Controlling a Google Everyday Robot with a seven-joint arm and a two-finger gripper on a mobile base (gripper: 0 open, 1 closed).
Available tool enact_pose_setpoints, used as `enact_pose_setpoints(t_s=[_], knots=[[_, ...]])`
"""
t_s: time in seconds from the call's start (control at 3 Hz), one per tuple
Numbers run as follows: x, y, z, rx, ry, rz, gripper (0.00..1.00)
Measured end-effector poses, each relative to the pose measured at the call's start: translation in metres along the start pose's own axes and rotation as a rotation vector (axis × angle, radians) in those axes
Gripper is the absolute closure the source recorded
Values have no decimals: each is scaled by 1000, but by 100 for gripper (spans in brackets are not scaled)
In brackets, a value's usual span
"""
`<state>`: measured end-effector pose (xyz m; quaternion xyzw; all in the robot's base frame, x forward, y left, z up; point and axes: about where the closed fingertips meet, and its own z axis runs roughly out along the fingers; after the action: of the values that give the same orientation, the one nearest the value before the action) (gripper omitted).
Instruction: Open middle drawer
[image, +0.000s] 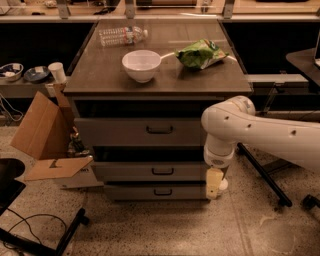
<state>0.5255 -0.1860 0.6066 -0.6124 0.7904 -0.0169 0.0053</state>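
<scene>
The middle drawer is a wide grey drawer with a low front and a small dark loop handle at its centre. It sits between a taller top drawer and a shorter bottom drawer. My gripper hangs pale yellow under the white arm, at the cabinet's right front corner, level with the middle and bottom drawers. It is to the right of the handle and apart from it.
The cabinet top holds a white bowl, a green chip bag and a plastic bottle. An open cardboard box stands left of the cabinet. A black stand leg lies on the floor at right.
</scene>
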Motion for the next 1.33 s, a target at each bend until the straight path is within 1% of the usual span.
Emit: enact_pose_setpoints(t_s=[0.33,0.67,1.0,1.33], knots=[[-5,-1,51,-13,12,-37,0],[-15,-13,90,18,25,-73,0],[-24,-32,125,35,47,-96,0],[-35,-51,153,34,35,-96,0]])
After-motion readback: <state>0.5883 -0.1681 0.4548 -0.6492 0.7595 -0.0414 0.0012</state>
